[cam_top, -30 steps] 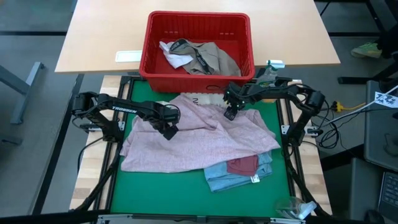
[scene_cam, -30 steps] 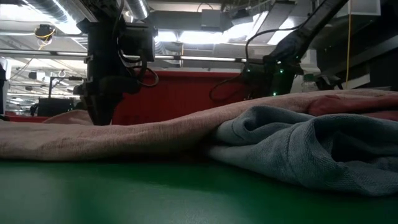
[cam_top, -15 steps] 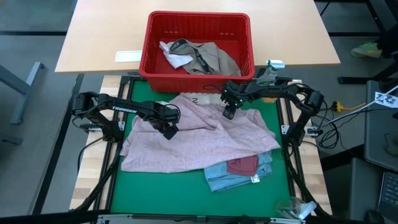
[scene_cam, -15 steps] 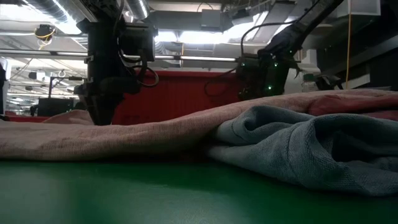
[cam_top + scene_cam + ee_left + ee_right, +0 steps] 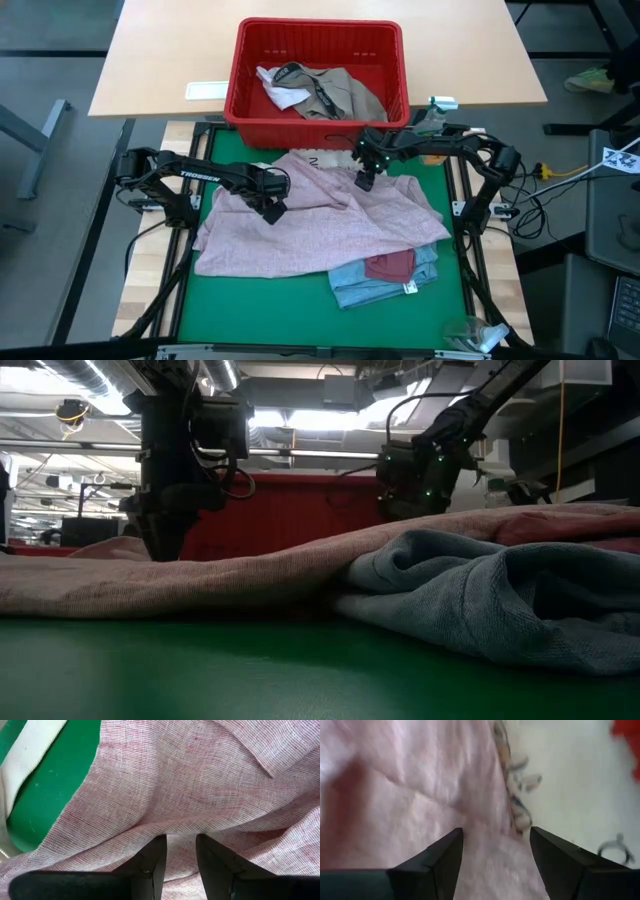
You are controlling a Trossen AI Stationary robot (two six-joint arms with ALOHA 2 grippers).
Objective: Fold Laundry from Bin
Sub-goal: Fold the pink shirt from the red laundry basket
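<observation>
A pale pink garment (image 5: 320, 225) lies spread on the green mat (image 5: 250, 310). My left gripper (image 5: 272, 212) stands over its left part, pointing down, partly open. My right gripper (image 5: 364, 183) hangs open just above the garment's far edge (image 5: 410, 795), touching nothing. A light blue garment (image 5: 370, 288) with a maroon piece (image 5: 390, 265) on it lies at the near right, partly under the pink one. The red bin (image 5: 320, 22) at the far side holds a white piece (image 5: 280, 92) and a khaki-grey piece (image 5: 345, 95). My left gripper has its two fingertips apart at a raised fold of the pink garment (image 5: 180, 831), from above, pointing down. Creases in the cloth run in toward the fingers. The rest of the garment lies on the mat.
A white printed tote (image 5: 570, 780) lies under the pink garment's far edge, in front of the bin; its strap (image 5: 30, 750) shows by the left gripper. The mat's near left part is bare green. A white label (image 5: 207, 90) lies on the wooden table left of the bin.
My right gripper has risen a little off the pink garment and gone slightly toward the table's left. The pink garment lies as before.
</observation>
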